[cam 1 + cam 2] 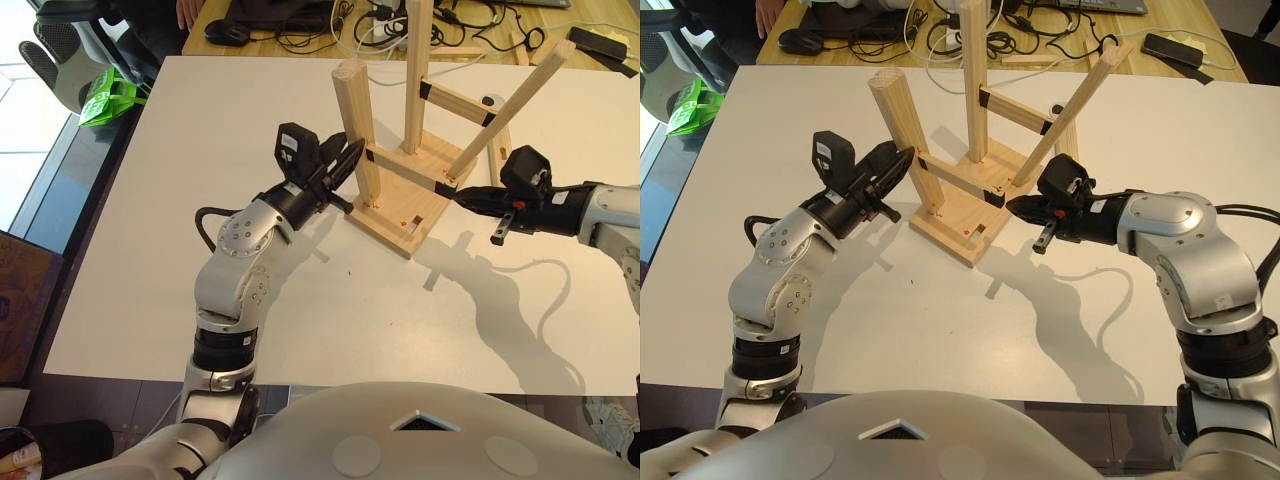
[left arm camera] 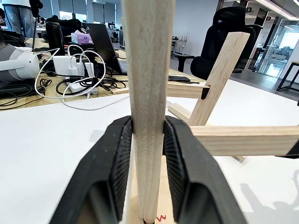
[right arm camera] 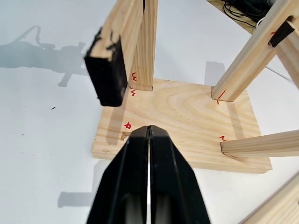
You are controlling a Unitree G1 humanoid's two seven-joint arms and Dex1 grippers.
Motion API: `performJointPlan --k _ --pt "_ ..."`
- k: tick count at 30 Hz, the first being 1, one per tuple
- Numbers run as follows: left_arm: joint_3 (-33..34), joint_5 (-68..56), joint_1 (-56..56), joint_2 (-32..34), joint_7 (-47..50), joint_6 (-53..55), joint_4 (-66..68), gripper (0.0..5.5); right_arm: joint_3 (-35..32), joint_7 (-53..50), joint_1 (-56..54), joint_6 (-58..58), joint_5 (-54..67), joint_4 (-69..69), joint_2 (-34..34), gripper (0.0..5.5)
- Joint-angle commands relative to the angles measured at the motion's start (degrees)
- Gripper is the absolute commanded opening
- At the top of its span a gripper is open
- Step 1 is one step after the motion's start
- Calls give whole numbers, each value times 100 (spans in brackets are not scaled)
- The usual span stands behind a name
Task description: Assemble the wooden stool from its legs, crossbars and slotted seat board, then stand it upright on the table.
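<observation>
The stool stands upside down on the white table (image 1: 200, 250), its seat board (image 1: 405, 218) flat and its legs pointing up. My left gripper (image 1: 350, 156) is shut on the nearest-left leg (image 1: 357, 110), a little above the board; the left wrist view has that leg (image 2: 148, 93) pinched between both black fingers. A second leg (image 1: 415, 70) stands upright, and a third (image 1: 510, 110) leans out to the right. A crossbar with black tape joins these two; another runs from the held leg to a free end. My right gripper (image 1: 1015, 208) is shut with nothing in it, its tips at the board's right edge (image 3: 187, 121), near an open slot (image 3: 124, 136).
Behind the table runs a wooden desk with cables (image 1: 310, 30), a mouse (image 1: 225, 32) and a phone (image 1: 1175, 50). A green bag (image 1: 105, 100) and a chair sit off the table's far left corner. The table's near half is bare.
</observation>
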Motion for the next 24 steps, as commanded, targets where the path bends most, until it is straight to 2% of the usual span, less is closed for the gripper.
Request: performJointPlan --k 1,11,14,16,24 --pt "-58 54 144 45 -53 -62 32 95 40 -31 5 -41 -25 1 -15 0" --pt "2 237 124 58 -24 -488 30 95 90 -72 90 -66 -9 -57 19 0" --pt "48 248 104 32 -9 -591 45 160 96 -88 114 -83 -20 -52 30 0" --pt "86 261 83 7 40 -644 79 182 101 -94 127 -93 -21 -47 37 0" --pt "388 67 -198 -139 163 -750 -59 189 159 -127 181 -121 -26 -38 64 0"
